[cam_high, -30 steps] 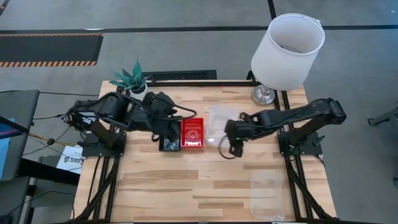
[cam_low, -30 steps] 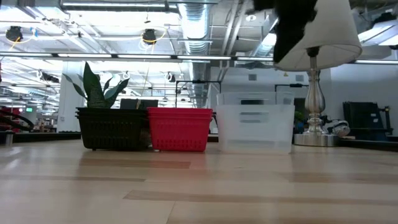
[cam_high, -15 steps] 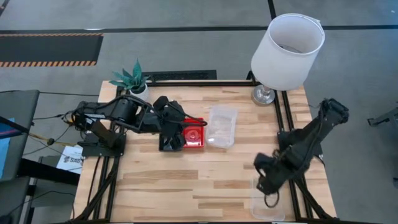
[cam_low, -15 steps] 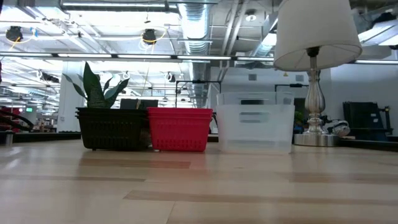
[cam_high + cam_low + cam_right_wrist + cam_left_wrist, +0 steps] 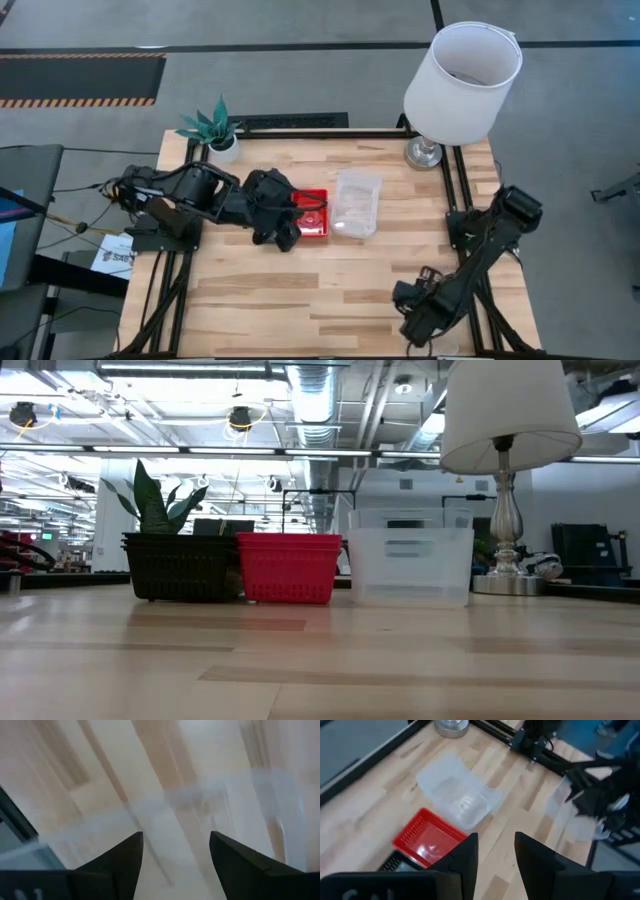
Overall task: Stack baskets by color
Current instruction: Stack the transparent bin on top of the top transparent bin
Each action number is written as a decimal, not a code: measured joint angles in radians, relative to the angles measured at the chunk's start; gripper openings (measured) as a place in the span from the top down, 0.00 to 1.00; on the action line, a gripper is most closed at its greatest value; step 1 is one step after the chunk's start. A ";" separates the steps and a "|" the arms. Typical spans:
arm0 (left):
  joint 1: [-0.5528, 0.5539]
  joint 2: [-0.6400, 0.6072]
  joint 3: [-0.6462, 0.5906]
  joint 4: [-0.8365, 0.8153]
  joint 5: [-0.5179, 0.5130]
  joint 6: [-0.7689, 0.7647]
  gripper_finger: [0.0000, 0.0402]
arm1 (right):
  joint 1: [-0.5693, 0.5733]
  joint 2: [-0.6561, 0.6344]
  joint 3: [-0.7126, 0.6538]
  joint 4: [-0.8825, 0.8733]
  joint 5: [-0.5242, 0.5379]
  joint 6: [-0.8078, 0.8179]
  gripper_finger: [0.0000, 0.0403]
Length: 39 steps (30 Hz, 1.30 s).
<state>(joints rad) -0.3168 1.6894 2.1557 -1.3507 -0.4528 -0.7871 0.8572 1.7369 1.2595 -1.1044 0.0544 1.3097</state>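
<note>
A loose clear basket (image 5: 200,805) is seen in the right wrist view, just ahead of the right gripper (image 5: 175,855), whose 2 fingers are spread wide with nothing between them. In the high view that gripper (image 5: 420,325) is placed at the lower right of the frame, over the table's near edge, and the basket itself is almost wholly hidden beneath the arm there.

Toward the centre of the high view, a clear stack (image 5: 357,203) is set just beside a red stack (image 5: 313,212), and a black stack (image 5: 181,566) is shown at the left of the row in the low view; in the high view it is covered by the left arm. How many baskets are nested in each stack cannot be told.

The left gripper (image 5: 283,232) is held over the black and red baskets, left of centre. In the left wrist view its fingers (image 5: 465,855) are parted a little and nothing is seen gripped between them.

The step in hand is judged to be the pick of the last clear basket. Risk is seen mainly there: the basket lies close to the table's edge, so it could be pushed off by a finger landing on its rim instead of astride the wall. The thin, slick plastic could also be squeezed out of a closing grip. The lampshade (image 5: 464,82) at the upper right could be brushed on the carry back.
</note>
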 joint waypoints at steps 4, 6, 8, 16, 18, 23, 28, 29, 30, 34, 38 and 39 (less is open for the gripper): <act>-0.044 0.000 0.000 -0.001 -0.004 -0.078 0.72 | -0.072 0.019 0.000 0.098 0.055 -0.198 0.38; -0.065 0.000 0.000 -0.001 -0.011 -0.115 0.72 | -0.121 0.020 0.001 0.148 0.093 -0.299 0.38; -0.085 0.000 0.000 -0.006 -0.042 -0.154 0.72 | -0.179 0.031 0.001 0.200 0.125 -0.396 0.38; -0.142 0.007 0.002 -0.064 -0.116 -0.300 0.72 | -0.401 0.059 0.001 0.575 0.118 -0.776 0.38; -0.155 0.014 0.000 -0.101 -0.125 -0.342 0.72 | -0.439 0.059 0.002 0.687 0.107 -0.816 0.38; -0.189 0.038 -0.002 -0.180 -0.148 -0.441 0.72 | -0.487 -0.005 0.058 0.605 0.103 -0.822 0.38; -0.187 0.075 0.001 -0.194 -0.211 -0.428 0.72 | -0.457 -0.111 0.102 0.380 0.115 -0.741 0.38; -0.183 0.083 0.001 -0.202 -0.209 -0.435 0.72 | -0.441 -0.136 0.104 0.343 0.122 -0.700 0.38; -0.182 0.097 0.000 -0.214 -0.200 -0.437 0.72 | -0.424 -0.161 0.105 0.301 0.129 -0.655 0.38; -0.168 0.175 0.001 -0.220 -0.150 -0.450 0.69 | -0.313 -0.241 0.105 0.133 0.194 -0.449 0.38; -0.174 0.272 0.001 -0.220 -0.119 -0.552 0.61 | -0.191 -0.290 0.105 0.018 0.246 -0.202 0.38; -0.179 0.296 0.001 -0.220 -0.106 -0.572 0.59 | -0.165 -0.297 0.105 0.005 0.262 -0.149 0.38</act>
<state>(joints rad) -0.4961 1.9853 2.1567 -1.5703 -0.5591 -1.3591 0.6926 1.4397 1.3643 -1.0989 0.3159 1.1605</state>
